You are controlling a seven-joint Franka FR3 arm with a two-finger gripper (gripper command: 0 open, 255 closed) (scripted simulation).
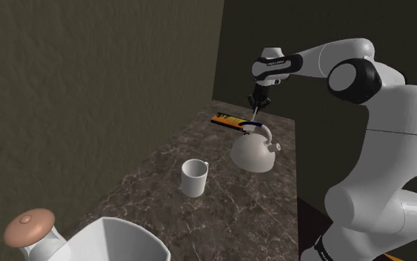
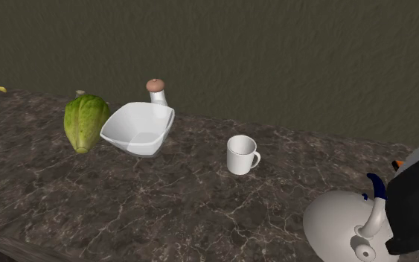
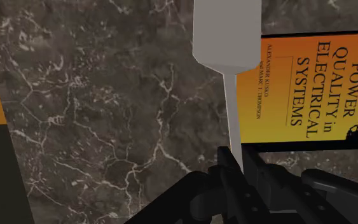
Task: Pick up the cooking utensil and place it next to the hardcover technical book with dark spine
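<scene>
Spatula (image 3: 227, 32): clamped by the tail of its thin grey handle between the black fingers (image 3: 225, 175) of the gripper (image 3: 238, 158), which are closed down to the width of that shaft, with nothing else in hold. Held clear of the dark veined counter (image 3: 107, 95), judging by the shoulder view, where the gripper hangs above the far end of the top, over the book (image 1: 229, 120) and just behind the white kettle (image 1: 252, 152). Well apart from the mug (image 1: 194, 178) and the bowl (image 1: 118, 237) nearer that camera.

Points straight out from the fingers, long axis in line with the gripper, flat blade at the far end. Runs the same way as the title lines on the book's orange cover, so lined up along one edge of it. Seen from the wrist, overlaps that edge with one side of the blade, while the handle runs right along the edge, with bare counter on its other side. Cannot tell from these views how high above the cover the blade hangs.

Likely at the placing step: over the spot, not yet set down. Calls for a small shift off the book toward the bare stone, to land beside the cover and not on it, then a straight descent and release. Worth minding the kettle close by while lowering.
</scene>
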